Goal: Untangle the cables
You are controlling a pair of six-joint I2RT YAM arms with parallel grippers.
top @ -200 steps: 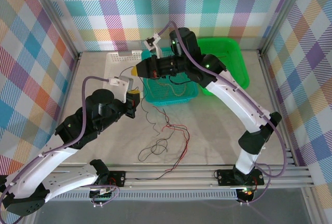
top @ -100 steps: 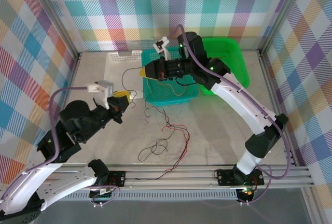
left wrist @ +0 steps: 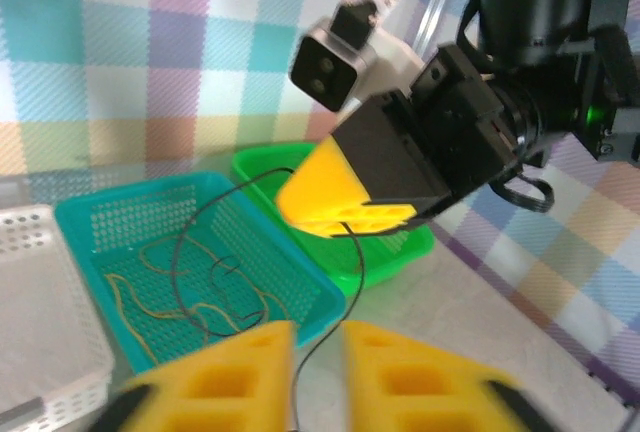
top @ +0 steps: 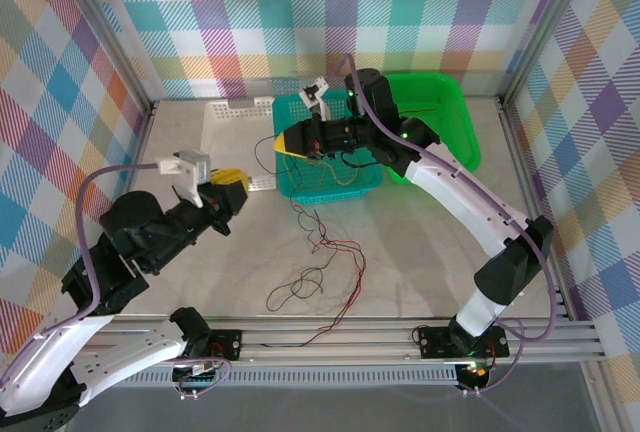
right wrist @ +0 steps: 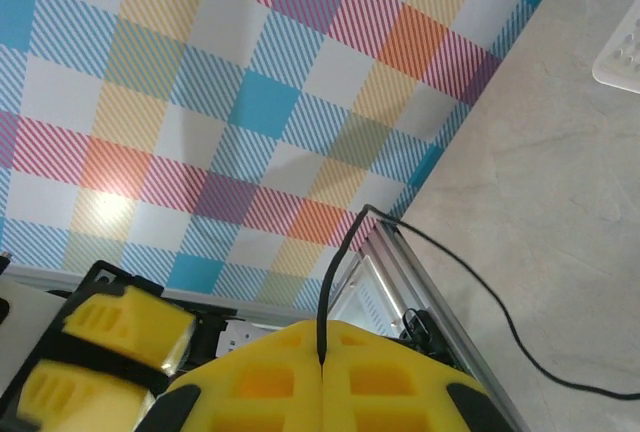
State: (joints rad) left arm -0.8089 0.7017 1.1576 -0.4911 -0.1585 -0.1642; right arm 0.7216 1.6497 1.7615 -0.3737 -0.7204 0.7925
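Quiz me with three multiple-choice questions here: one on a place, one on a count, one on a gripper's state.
1. The yellow cables lie in: A the teal basket, B the green basket, C the white basket.
2. Baskets on the table: A two, B three, C four.
3. The right gripper is: A wide open, B shut on a black cable, C shut on nothing.
Answers: A, they coil on its mesh floor; B, white, teal and green in a row; B, the cable leaves closed fingertips.
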